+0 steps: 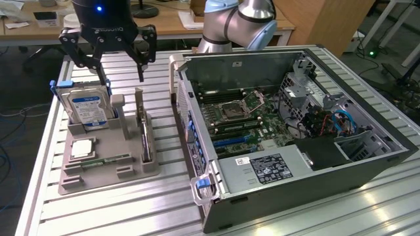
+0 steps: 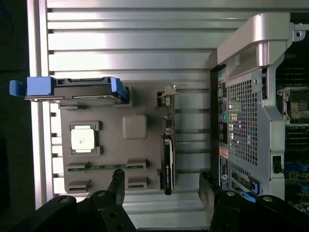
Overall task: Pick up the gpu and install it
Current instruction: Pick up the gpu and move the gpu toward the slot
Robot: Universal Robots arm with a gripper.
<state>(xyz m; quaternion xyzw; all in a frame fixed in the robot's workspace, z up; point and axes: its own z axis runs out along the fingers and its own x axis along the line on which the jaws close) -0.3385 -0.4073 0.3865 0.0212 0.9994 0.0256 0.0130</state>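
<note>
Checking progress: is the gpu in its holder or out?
In. The gpu stands on edge, slotted in the grey holder; the open gripper hangs above.

You can read one brand: "ROBOTIQ", in white on the black body of the claw point(image 1: 123, 78). The blue-white label on the hard drive point(image 1: 88, 110) and the black label on the power supply point(image 1: 269, 168) carry print too small to read.

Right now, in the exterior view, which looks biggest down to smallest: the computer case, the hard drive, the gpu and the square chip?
1. computer case
2. hard drive
3. gpu and square chip: I can't rank these. The gpu stands edge-on, so it looks long but thin.
</note>
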